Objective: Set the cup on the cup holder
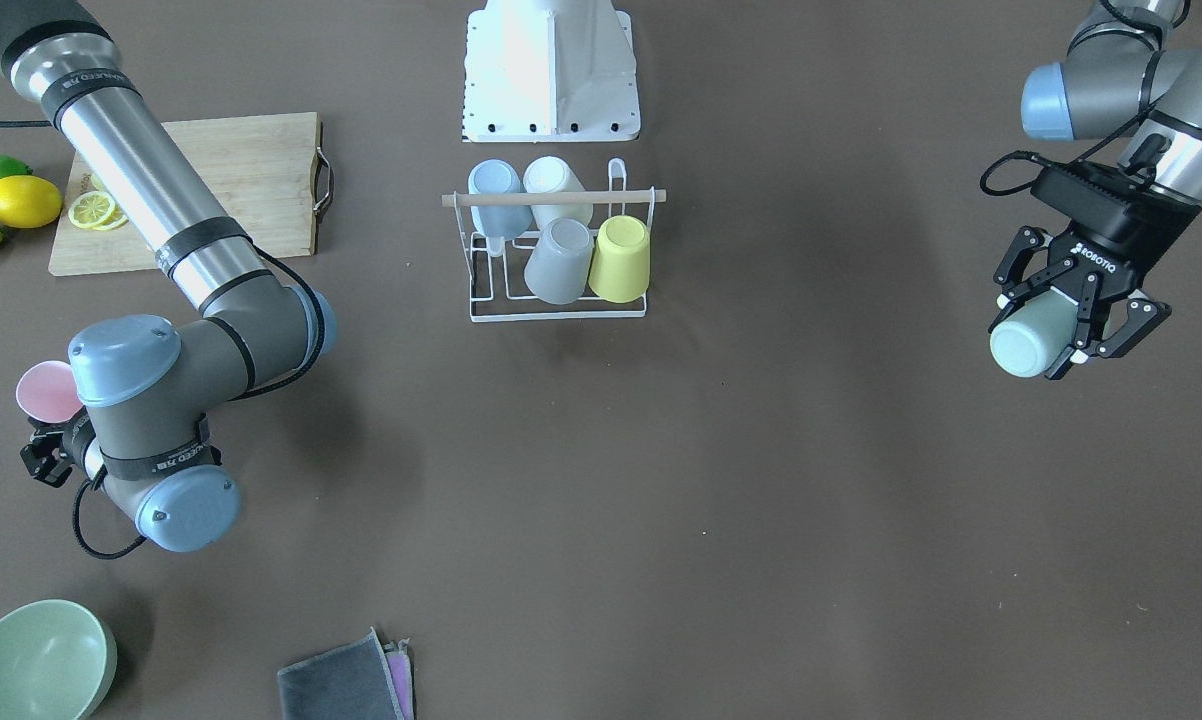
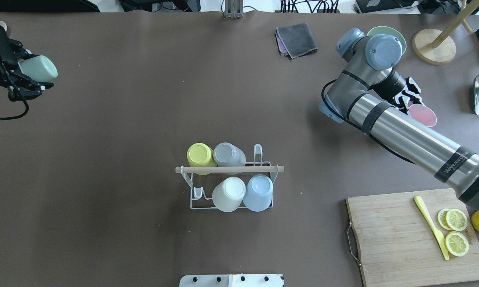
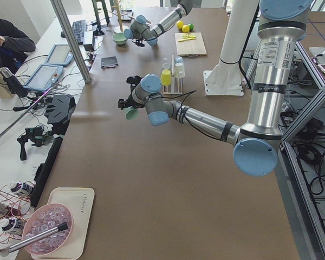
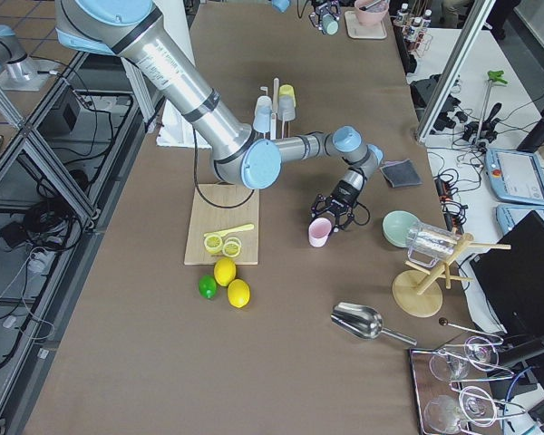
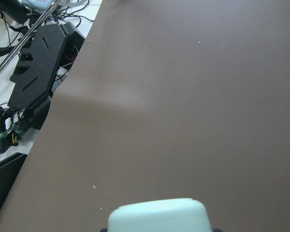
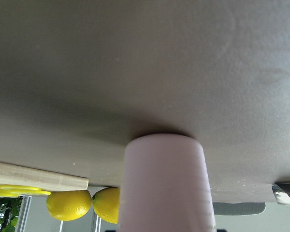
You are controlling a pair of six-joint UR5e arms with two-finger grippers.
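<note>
- Overhead exterior view: the holder [image 2: 207, 208] stands mid-bench [image 2: 104, 179], its rod [image 2: 229, 169] across the top; both tools are well apart from it
- Four cups sit mouth-down on it; the yellow cup [image 2: 199, 154] and grey cup [image 2: 228, 154] are on the side far from the robot, the white cup [image 2: 228, 194] and blue cup [image 2: 258, 192] on the near side; bare prongs [image 2: 257, 151] show beside the grey cup and beside the white cup
- The left tool [image 2: 24, 77] hangs at the bench's left end; its jaws stand about a cup's width apart and are clamped on the mint cup [image 2: 39, 68]; that cup lies on its side, lifted off the bench, with its closed end pointing away from the wrist
- The right tool [image 2: 409, 95] is low over the far right part of the bench, at the pink cup [image 2: 422, 114]; that cup stands mouth-up on the bench and fills the middle of the right wrist view; the fingers are beside it, but I cannot tell whether they press on it
- A board [image 2: 391, 239] lies at the near right with lemon slices [image 2: 456, 231] and a knife [image 2: 430, 227] on it; cloths [image 2: 297, 39] lie at the far edge; a bowl [image 1: 36, 660] sits near the right arm's wrist
</note>
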